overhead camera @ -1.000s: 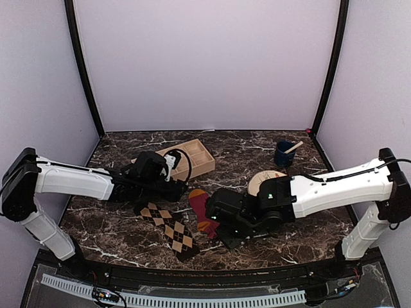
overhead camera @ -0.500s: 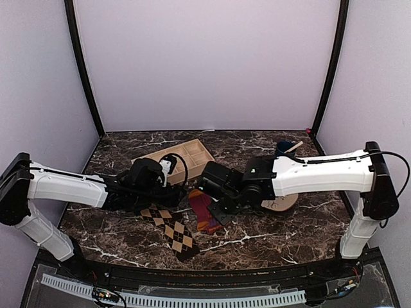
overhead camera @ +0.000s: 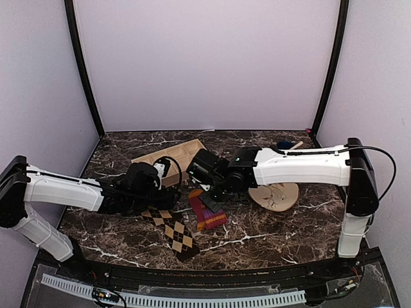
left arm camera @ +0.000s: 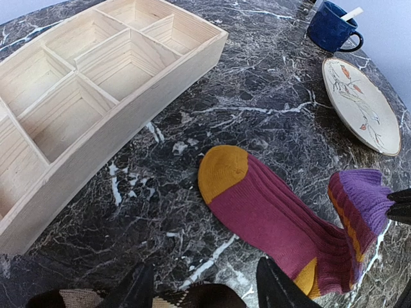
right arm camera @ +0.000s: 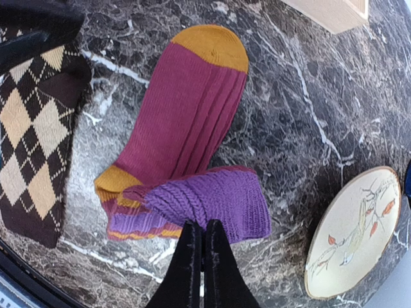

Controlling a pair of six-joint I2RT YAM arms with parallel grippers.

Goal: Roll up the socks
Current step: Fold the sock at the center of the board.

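The maroon sock (overhead camera: 207, 215) lies flat at the table's middle, orange toe (left arm camera: 223, 172) pointing toward the tray. Its purple cuff (right arm camera: 221, 200) is folded back over the leg, and my right gripper (right arm camera: 199, 226) is shut on the cuff's edge. The brown argyle sock (overhead camera: 173, 231) lies flat just left of it, also in the right wrist view (right arm camera: 32, 141). My left gripper (left arm camera: 202, 289) hovers open over the argyle sock's far end (left arm camera: 192, 299), which shows between its two fingers; whether they touch it I cannot tell.
A wooden compartment tray (overhead camera: 168, 157) sits behind the left gripper. A painted plate (overhead camera: 275, 196) lies right of the socks, under the right arm. A blue mug (left arm camera: 331, 29) with a stick stands at the back right.
My right arm has swung back and left with the purple cuff, folding it over the maroon sock and uncovering the plate. My left gripper has shifted slightly nearer over the argyle sock.
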